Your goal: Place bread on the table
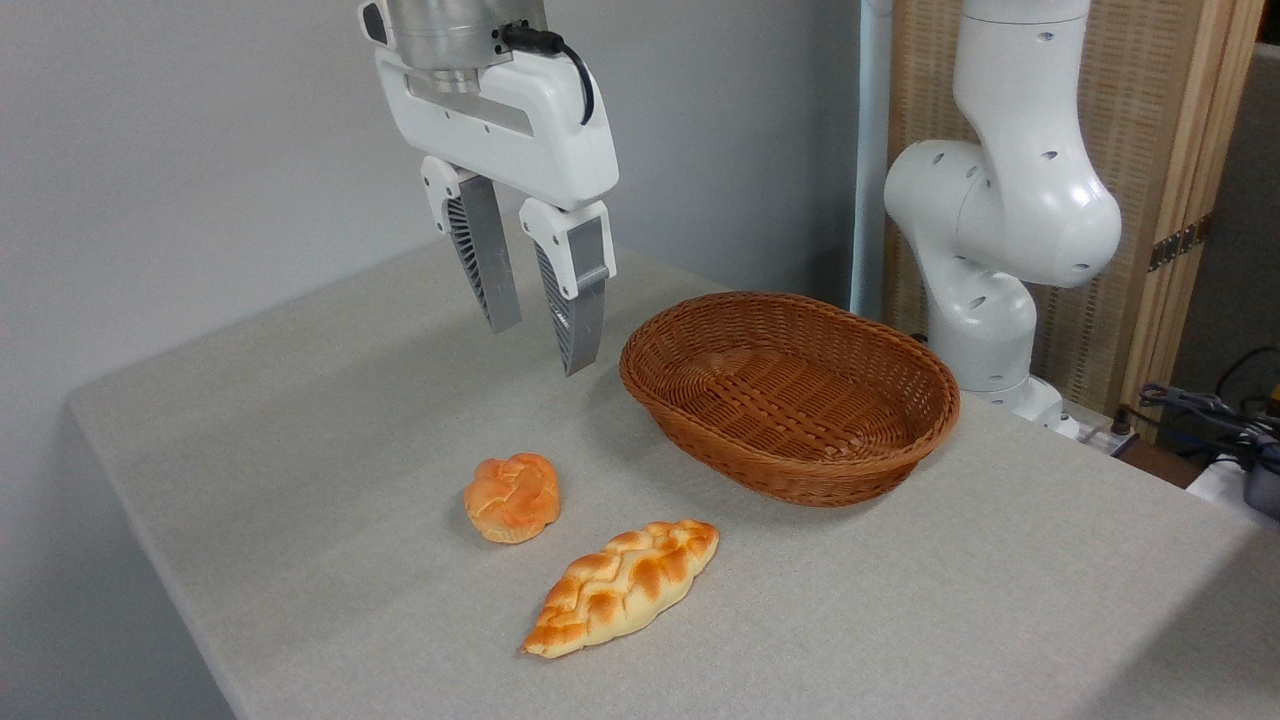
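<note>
Camera view, only one available. Gripper (541, 345) hanging in upper centre of frame, well above the table (1000, 560), jaws apart, nothing between the fingers (497, 270). Bread (622, 588) lying flat on bare cloth at lower centre, just beside the small round bun (512, 496) to its upper left, apart from it, and clear of the wicker basket (790, 395) at centre right. Basket looks empty. Arm base (1000, 230) standing at upper right behind basket.

Judgement on progress: loaf already resting on the table, so task looks complete or nearly so; nothing left to carry.

Risks from here, as judgement: any descent straight down would land left of the basket rim and above the bun, so could nudge the bun or clip the wicker edge. A renewed grasp could take the wrong item, bun sitting closer to the gripper's line than the loaf. Loaf fairly near the lower table edge; a sideways brush could push it toward that edge.

Orientation: long axis diagonal, lower left to upper right of frame. One pointed end aimed toward lower left, other toward the basket. Braided ridges facing up.
</note>
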You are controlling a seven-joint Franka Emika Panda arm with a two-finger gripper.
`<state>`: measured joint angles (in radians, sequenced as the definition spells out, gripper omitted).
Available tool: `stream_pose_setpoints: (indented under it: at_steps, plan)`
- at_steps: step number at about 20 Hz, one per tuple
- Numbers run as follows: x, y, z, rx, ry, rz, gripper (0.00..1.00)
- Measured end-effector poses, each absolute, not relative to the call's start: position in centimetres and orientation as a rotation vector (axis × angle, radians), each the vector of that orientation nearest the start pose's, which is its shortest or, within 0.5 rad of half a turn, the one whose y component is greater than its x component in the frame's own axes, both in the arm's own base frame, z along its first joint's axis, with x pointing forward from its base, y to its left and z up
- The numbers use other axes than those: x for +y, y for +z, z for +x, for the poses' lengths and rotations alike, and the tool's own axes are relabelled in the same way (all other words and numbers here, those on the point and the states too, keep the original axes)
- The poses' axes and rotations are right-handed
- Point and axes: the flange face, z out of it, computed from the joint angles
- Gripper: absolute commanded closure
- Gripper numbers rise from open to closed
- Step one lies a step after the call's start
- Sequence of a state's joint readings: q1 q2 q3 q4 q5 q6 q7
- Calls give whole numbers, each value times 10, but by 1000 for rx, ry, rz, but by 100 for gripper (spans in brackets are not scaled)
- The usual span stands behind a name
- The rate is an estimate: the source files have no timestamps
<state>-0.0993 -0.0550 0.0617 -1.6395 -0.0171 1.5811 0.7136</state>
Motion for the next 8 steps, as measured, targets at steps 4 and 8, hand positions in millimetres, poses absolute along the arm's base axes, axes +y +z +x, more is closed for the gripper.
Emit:
stream_pose_setpoints:
  at_steps: [4,8]
  plan:
    - [-21,619,539,1161,4,-2943,0]
    - [-22,617,544,1161,9,-2943,0]
